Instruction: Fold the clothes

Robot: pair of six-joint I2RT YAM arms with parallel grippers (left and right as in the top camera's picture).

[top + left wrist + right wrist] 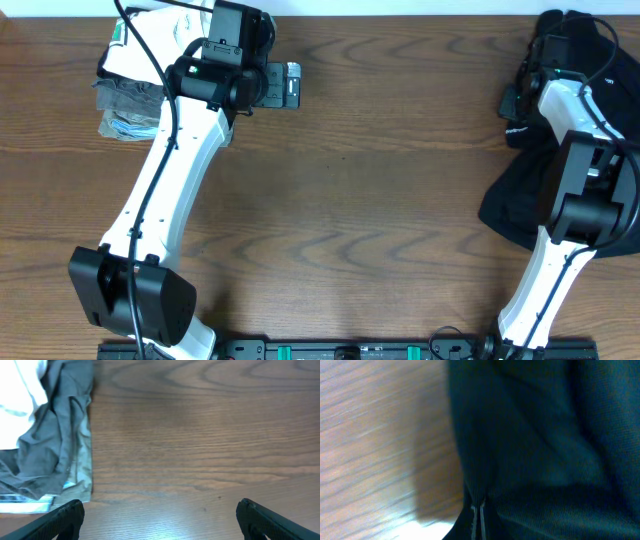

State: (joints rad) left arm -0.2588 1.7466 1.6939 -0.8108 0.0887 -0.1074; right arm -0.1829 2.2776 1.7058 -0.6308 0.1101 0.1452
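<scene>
The black garment (508, 205) lies crumpled along the table's right edge, partly under my right arm. It fills most of the right wrist view (545, 435). My right gripper (522, 98) is shut on a fold of this black fabric (478, 515) near the far right of the table. My left gripper (290, 85) is open and empty at the far left, over bare wood, just right of the folded pile. Its two fingertips show wide apart in the left wrist view (160, 520). The garment's white tag is visible.
A stack of folded garments (125, 100) sits at the far left corner: white on top (20, 395), grey-olive below (60, 445), with a light blue edge at the bottom. The brown wooden table (380, 200) stretches between the two arms.
</scene>
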